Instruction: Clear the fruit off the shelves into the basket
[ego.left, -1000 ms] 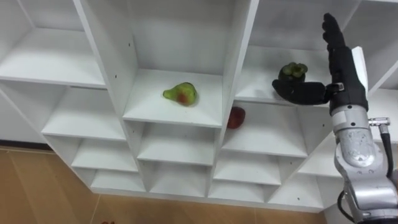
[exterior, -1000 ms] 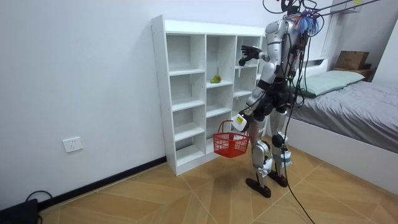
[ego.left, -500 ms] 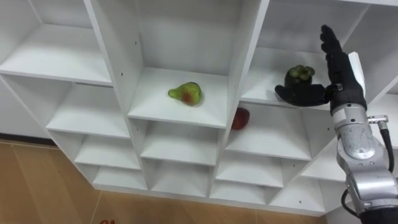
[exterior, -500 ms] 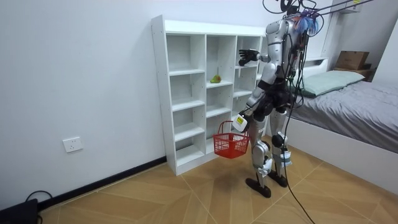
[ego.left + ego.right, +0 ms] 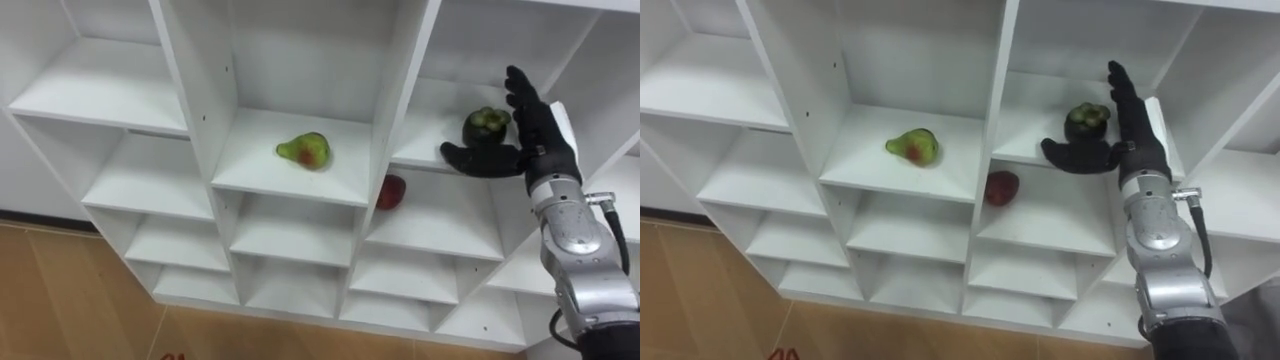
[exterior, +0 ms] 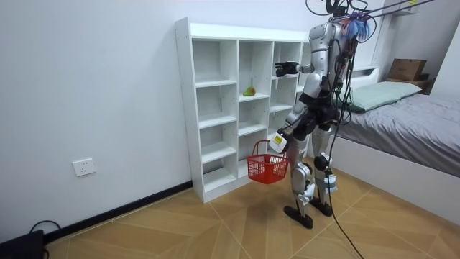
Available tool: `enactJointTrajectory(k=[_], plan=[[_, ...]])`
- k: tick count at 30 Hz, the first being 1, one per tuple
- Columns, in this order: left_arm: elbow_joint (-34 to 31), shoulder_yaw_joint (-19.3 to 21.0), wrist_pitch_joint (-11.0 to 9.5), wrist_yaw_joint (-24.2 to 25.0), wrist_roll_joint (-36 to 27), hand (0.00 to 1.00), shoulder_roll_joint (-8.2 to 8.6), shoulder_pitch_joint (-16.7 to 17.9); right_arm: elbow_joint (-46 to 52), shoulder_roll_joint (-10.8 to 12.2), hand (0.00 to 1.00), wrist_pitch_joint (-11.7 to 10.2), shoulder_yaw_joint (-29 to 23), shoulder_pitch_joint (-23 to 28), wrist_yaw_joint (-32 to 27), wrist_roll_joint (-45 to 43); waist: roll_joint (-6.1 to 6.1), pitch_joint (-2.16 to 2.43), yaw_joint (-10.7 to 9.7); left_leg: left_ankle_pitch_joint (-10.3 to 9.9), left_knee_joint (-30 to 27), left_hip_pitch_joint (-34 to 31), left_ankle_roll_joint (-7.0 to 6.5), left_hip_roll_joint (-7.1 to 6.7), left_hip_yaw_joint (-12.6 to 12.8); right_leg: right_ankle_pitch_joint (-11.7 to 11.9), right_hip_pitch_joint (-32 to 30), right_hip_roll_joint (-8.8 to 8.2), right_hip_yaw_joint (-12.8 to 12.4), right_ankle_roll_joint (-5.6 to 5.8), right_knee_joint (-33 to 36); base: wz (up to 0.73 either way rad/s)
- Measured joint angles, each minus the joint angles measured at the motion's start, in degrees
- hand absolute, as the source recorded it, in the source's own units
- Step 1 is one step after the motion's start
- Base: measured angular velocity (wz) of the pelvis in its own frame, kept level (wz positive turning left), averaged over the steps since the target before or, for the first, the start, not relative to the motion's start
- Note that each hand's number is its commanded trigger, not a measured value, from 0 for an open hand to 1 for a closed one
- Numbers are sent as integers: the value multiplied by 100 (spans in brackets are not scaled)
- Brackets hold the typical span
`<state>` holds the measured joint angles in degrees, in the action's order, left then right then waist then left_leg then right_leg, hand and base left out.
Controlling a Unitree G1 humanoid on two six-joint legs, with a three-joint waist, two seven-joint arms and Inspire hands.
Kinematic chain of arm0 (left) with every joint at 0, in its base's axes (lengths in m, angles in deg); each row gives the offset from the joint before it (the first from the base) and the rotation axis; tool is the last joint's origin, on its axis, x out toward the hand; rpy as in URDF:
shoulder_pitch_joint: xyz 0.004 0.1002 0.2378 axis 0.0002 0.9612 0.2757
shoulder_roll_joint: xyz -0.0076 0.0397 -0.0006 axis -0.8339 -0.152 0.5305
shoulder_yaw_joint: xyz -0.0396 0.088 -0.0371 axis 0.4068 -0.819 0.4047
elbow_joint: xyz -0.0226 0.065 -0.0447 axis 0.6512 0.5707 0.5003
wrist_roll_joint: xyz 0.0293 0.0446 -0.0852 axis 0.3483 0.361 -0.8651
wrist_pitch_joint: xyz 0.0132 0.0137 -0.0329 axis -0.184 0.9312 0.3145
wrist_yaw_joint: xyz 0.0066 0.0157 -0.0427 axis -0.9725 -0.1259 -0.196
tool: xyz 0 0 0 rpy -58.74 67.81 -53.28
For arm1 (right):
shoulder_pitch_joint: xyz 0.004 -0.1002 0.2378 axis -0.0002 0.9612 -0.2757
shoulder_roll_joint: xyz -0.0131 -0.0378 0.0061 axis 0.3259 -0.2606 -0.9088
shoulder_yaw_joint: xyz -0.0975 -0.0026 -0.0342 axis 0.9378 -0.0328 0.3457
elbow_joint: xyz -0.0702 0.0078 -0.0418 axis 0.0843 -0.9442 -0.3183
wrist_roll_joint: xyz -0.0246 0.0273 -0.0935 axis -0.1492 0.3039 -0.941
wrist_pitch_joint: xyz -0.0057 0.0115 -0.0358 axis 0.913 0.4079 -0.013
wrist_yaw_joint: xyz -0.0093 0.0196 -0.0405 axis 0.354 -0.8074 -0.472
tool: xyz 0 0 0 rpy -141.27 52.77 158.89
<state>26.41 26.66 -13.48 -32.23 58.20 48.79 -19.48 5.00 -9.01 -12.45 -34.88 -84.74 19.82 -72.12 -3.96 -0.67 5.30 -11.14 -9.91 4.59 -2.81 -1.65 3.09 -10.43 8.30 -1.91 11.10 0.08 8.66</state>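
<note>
Now you are reaching; your right hand (image 5: 541,142) is hovering beside the mangosteen (image 5: 485,126), fingers (image 5: 520,90) open. Closing round it is likely coming next.

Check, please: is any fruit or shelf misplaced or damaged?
Nothing stands out. The pear, red apple and dark fruit each rest on a shelf; the right hand is open beside the dark fruit, the left hand holds the basket.
</note>
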Motion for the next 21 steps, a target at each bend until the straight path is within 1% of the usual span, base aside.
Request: enactJointTrajectory(k=[5,9,13,14,15,16,17,18,19,21], plan=[[17,1,-1,4,2,100,-2,-2,-111,-19,0,0,9,-78,55,21,4,-2,-2,1,-4,8,0,1,-8,0,10,-1,0,0,-3,0],[35,0,35,5,5,100,-1,27,-119,-49,0,0,56,-78,171,-18,35,-18,-29,0,-17,-6,0,1,-14,0,4,-4,19,0,-3,0],[31,1,136,-3,8,100,-1,62,-124,-53,0,0,53,-78,242,-38,62,-1,-46,0,-21,-15,0,2,-13,0,-1,-3,35,0,-3,0],[30,1,161,-6,8,100,-1,74,-130,-53,4,0,53,-78,242,-39,71,4,-47,0,-31,-17,0,1,-13,0,1,-4,37,0,-3,0],[29,1,176,-8,11,100,-1,77,-131,-53,20,1,53,-78,241,-36,74,7,-46,0,-35,-19,0,1,-13,0,2,-4,34,0,-3,0],[25,2,221,-13,14,100,-1,76,-131,-53,54,5,54,-78,241,-35,79,11,-45,0,-37,-22,0,1,-13,0,2,-4,27,0,-3,0],[24,2,254,-18,15,100,-1,77,-131,-53,75,19,54,-78,242,-35,83,17,-43,0,-39,-24,0,2,-13,0,2,-4,26,0,-3,0],[24,2,265,-19,16,100,-1,78,-131,-53,86,28,54,-78,242,-35,85,22,-43,0,-40,-24,0,2,-14,0,2,-4,26,0,-3,0],[23,2,298,-22,18,100,-1,78,-131,-53,100,41,55,-78,241,-35,89,35,-39,0,-43,-25,0,2,-14,0,3,-4,25,0,-3,0],[23,1,332,-24,18,100,-1,78,-166,-54,100,38,52,-78,212,-38,93,44,-38,0,-54,-18,0,1,-15,0,18,-4,26,0,-2,0]])
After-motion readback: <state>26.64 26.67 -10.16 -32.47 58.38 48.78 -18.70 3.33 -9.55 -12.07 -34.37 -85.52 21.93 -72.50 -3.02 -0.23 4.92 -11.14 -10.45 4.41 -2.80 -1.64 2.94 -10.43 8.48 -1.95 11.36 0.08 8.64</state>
